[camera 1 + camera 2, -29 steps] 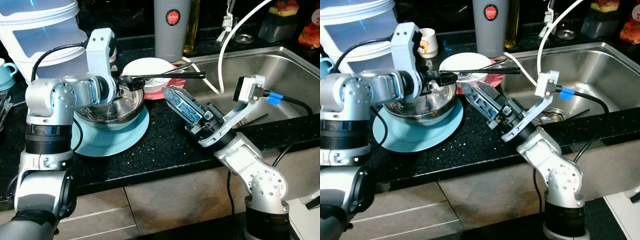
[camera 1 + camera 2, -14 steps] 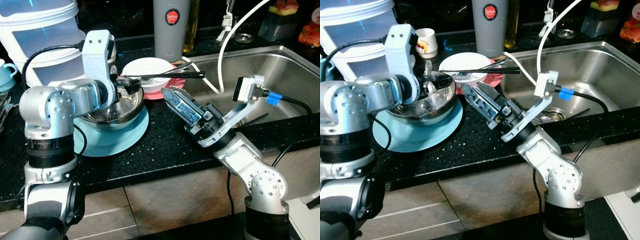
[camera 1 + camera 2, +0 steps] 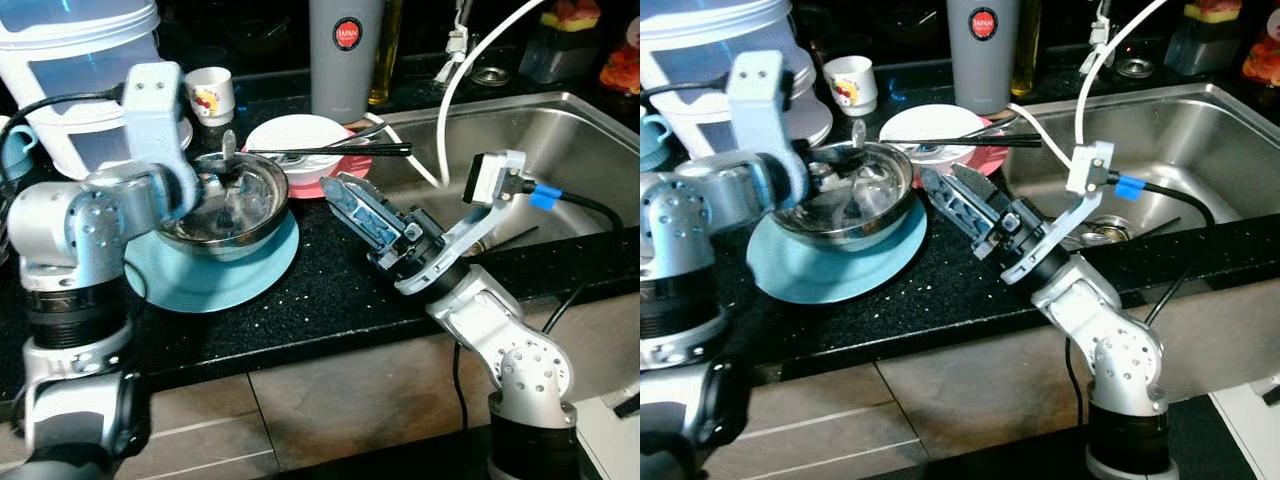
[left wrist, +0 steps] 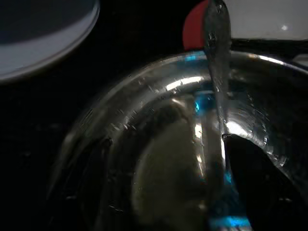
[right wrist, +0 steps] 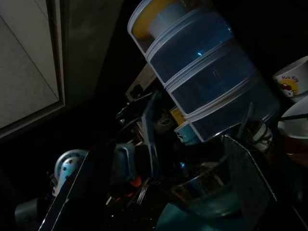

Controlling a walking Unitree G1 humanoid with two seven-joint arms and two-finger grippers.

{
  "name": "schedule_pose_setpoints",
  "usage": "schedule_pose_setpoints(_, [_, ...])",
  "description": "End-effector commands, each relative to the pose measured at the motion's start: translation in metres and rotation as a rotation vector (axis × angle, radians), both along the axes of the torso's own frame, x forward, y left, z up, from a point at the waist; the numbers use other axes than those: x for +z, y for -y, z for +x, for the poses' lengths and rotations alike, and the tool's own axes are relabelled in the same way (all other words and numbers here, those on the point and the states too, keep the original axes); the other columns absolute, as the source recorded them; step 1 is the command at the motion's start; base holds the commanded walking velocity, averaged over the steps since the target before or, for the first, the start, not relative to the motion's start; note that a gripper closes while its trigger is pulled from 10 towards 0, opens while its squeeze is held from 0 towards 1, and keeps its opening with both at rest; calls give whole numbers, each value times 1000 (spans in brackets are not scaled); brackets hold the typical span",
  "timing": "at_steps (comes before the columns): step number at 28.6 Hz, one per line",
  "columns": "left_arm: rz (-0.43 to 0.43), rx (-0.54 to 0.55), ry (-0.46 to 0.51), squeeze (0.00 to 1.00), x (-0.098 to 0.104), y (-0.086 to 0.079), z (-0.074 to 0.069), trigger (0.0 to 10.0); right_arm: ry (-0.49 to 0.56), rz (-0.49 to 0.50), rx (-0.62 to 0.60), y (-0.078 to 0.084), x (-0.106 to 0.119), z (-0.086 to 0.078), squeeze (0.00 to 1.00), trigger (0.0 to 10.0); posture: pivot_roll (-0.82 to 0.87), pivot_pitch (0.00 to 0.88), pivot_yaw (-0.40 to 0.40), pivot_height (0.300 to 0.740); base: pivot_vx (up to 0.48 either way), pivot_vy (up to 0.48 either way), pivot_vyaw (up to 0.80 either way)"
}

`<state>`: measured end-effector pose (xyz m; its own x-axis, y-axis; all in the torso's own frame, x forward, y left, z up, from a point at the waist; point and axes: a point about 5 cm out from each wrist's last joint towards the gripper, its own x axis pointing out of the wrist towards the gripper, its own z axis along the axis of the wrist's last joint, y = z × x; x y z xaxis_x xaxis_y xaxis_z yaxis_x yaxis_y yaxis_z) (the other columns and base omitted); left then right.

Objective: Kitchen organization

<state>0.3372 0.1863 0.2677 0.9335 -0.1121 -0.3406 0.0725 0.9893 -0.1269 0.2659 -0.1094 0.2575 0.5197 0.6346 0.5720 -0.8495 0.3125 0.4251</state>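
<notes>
The tall grey steel tumbler (image 3: 345,55) behind the right gripper (image 3: 352,200) carries a round red badge reading "JAPAN". The small white cup (image 3: 208,95) beyond the left gripper (image 3: 190,190) bears a cartoon print. That left gripper sits at the rim of the shiny steel bowl (image 3: 228,205); I cannot tell how its fingers stand. A metal spoon (image 3: 228,150) rests in the bowl, which sits on a round light blue plate (image 3: 215,270). The right gripper hovers spread over the black speckled desk (image 3: 320,300), beside the steel sink (image 3: 560,170).
</notes>
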Motion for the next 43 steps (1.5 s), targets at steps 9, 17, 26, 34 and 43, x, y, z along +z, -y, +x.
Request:
schedule_pose_setpoints(9, [12, -78, -45, 0, -6, 6, 15, 10000, -24, -27, -17, -2, -2, -7, 0, 10000, 58, 113, 99, 740, 0, 0, 0])
schedule_pose_setpoints(17, [34, -147, -48, 0, -3, 11, 22, 10000, -31, -32, -34, -1, -3, -7, 0, 10000, 59, 112, 102, 740, 0, 0, 0])
schedule_pose_setpoints(26, [43, -170, -65, 0, -4, 5, 27, 0, -38, -32, -49, 0, -2, -6, 0, 10000, 58, 107, 104, 740, 0, 0, 0])
schedule_pose_setpoints(34, [42, -232, -125, 0, -16, 5, 28, 0, -38, -32, -63, 2, 0, -4, 0, 10000, 54, 106, 105, 740, 0, 0, 0])
schedule_pose_setpoints(43, [45, -262, -141, 0, -19, 7, 30, 0, -41, -33, -75, 3, 1, -4, 0, 10000, 47, 108, 111, 740, 0, 0, 0])
